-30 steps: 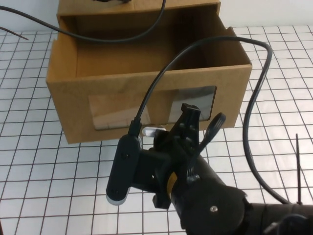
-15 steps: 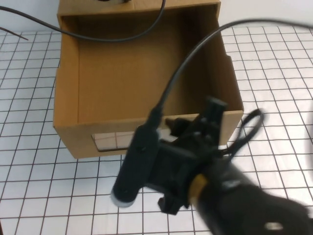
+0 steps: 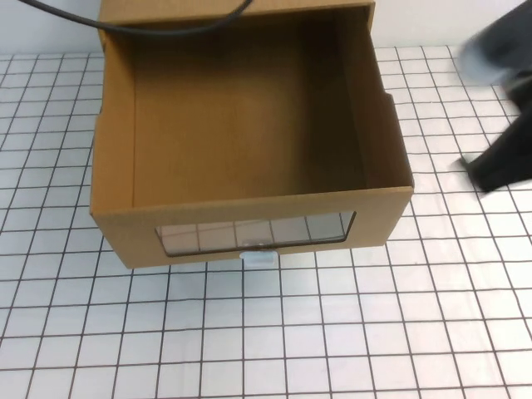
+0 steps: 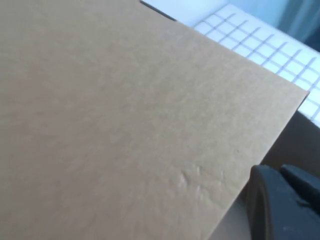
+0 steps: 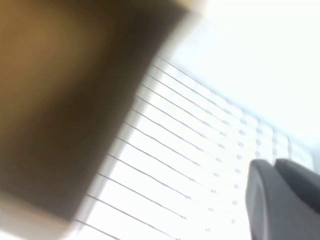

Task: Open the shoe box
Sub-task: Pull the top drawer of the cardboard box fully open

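No readable text, label, brand or number: shoe box (image 3: 249,224) plain cardboard, table (image 3: 332,332) gridded only.

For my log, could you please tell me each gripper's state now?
Left gripper: cannot tell; close to the shoe box.
Right gripper: shut, right of the shoe box.

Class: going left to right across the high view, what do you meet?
Shoe box's left wall → clear pull tab → right wall → right tool, shut, at the right edge; left tool shows only in its wrist view, beside cardboard.
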